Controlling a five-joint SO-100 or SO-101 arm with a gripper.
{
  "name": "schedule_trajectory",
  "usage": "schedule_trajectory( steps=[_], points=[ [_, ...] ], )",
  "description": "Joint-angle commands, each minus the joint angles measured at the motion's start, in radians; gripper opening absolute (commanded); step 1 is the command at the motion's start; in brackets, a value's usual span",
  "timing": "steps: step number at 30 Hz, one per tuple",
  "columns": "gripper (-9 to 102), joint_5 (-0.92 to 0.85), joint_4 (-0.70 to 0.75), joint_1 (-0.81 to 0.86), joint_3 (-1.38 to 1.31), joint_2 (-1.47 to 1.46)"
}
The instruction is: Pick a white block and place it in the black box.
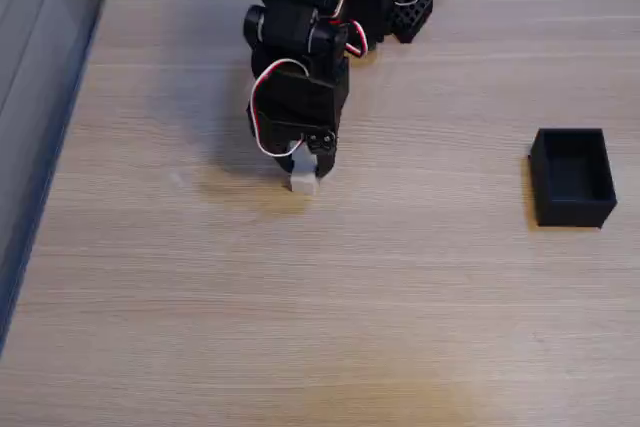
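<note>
In the fixed view the white block rests on the wooden table, left of centre. My black arm reaches down from the back edge, and its gripper sits right over the block with the fingertips at the block's sides. The arm's body does not hide the block's upper part and the gap between the jaws. The black box stands open-topped near the right edge, far from the gripper, with nothing visible inside.
The arm's base and red-and-white cables occupy the back centre of the table. The table's left edge drops off beside a grey wall. Bare wood lies between the block and the box.
</note>
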Motion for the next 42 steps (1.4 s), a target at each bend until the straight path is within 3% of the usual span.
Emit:
schedule_trajectory(
  steps=[1, 7, 14, 18, 28, 42],
  points=[
    [0, -0.021, 0.002, -0.005, -0.028, 0.006],
    [0, -0.072, 0.02, 0.021, -0.028, 0.061],
    [0, -0.305, 0.063, 0.058, 0.066, 0.29],
    [0, -0.341, 0.132, 0.025, 0.13, 0.433],
    [0, -0.072, 0.181, -0.253, 0.262, 0.715],
    [0, 0.364, 0.245, -0.635, 0.23, 0.808]
  ],
)
